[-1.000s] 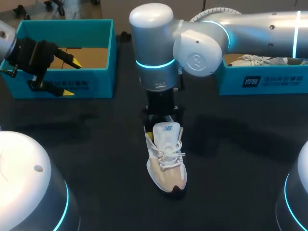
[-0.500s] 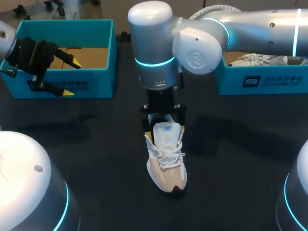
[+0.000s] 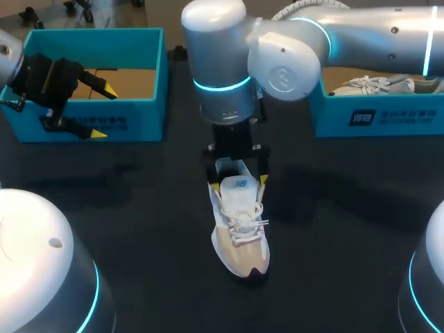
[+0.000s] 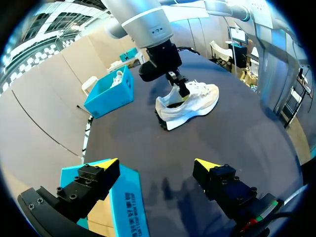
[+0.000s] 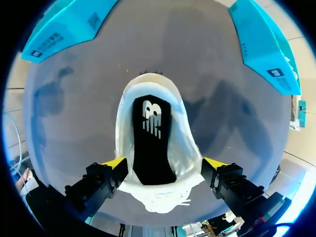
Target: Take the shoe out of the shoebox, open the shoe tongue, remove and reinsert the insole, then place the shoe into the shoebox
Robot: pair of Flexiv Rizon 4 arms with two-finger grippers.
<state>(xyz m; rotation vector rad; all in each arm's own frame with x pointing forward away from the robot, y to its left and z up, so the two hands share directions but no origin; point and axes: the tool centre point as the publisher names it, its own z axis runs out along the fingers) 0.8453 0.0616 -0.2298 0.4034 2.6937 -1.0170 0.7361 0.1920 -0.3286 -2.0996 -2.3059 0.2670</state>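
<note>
**While the shoe lies out on the counter, its opening is straddled by the right tool**

Head view: the shoe (image 3: 239,236) is seen on the dark counter (image 3: 139,208), between the two shoeboxes and outside both. Its long axis runs from the toe, nearest the robot, to the heel, which is hidden beneath the right arm. The right tool (image 3: 239,184) is held vertically over the tongue (image 3: 241,186), with its fingers apart and set across that axis, one at each side. Whether they touch the shoe cannot be told. The left tool (image 3: 104,111) is parked well apart at the left shoebox (image 3: 94,36), its fingers spread and nothing held.

Left wrist view: the shoe (image 4: 195,98) is seen far ahead of the open left tool (image 4: 158,165), so the right arm is clearly the nearer one.

Right wrist view: the black insole (image 5: 150,143) is seen lying flat inside the shoe (image 5: 123,128), directly under the right tool (image 5: 165,163) and running lengthwise away from it. A descent into the opening is judged to be what the insole step calls for.
</note>
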